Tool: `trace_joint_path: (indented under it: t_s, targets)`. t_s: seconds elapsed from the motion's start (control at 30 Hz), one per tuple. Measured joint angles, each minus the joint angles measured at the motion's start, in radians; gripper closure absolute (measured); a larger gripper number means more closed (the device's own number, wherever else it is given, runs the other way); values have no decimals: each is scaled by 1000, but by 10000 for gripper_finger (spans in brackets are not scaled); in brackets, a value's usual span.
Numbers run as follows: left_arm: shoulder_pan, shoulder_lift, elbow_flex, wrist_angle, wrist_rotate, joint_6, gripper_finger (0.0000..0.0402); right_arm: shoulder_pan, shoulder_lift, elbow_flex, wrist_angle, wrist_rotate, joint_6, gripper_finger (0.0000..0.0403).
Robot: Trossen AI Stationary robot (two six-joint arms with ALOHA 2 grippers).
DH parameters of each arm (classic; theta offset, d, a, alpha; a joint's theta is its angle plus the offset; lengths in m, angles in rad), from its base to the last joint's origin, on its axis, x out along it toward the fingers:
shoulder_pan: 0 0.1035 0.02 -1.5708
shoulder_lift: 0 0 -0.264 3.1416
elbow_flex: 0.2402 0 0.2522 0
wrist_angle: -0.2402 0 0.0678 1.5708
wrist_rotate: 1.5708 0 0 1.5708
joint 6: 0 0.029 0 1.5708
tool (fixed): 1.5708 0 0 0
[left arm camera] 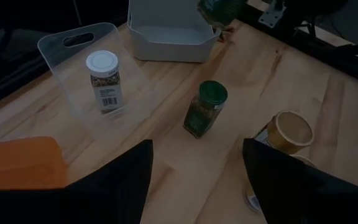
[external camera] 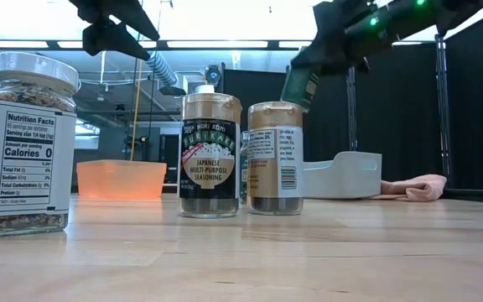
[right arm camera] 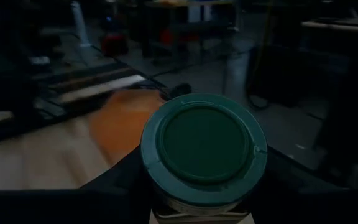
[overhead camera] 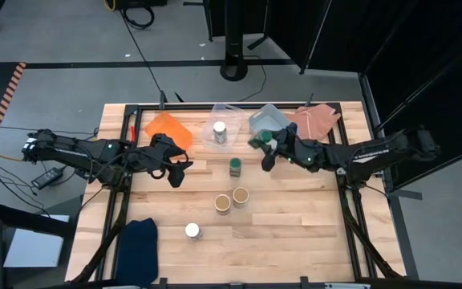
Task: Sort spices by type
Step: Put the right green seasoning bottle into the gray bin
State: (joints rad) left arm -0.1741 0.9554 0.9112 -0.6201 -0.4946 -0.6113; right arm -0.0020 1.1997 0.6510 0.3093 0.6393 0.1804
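Observation:
My right gripper (overhead camera: 268, 158) is shut on a green-lidded spice jar (right arm camera: 204, 146), held up in the air near the grey-blue tray (overhead camera: 269, 120). A second green-lidded jar (overhead camera: 236, 166) stands on the table. Two tan-topped jars (overhead camera: 223, 202) (overhead camera: 240, 195) stand side by side at mid-table. One white-lidded jar (overhead camera: 220, 131) stands in the clear tray, another (overhead camera: 192, 231) on the table near the front. My left gripper (overhead camera: 179, 175) hovers open left of the jars, holding nothing. My right gripper pinches the jar's body just below the lid (right arm camera: 166, 208) between its two fingers, one on each side. The lid faces back toward the wrist. The jar (external camera: 302, 84) is tilted and lifted well clear of the table.
An orange tray (overhead camera: 169, 128) lies at the far left, the clear tray (left arm camera: 73, 68) beside it. A pink cloth (overhead camera: 315, 120) lies at the far right, a dark blue cloth (overhead camera: 139, 241) at the near left. Bare wood stretches along the near right.

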Motion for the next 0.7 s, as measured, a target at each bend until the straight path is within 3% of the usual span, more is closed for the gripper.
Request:
trace_joint_path:
  t_s: [0.7]
  targets:
    - [0,0,0,-1,-58,0,147,-304,-1,0,-242,-15,116,203]
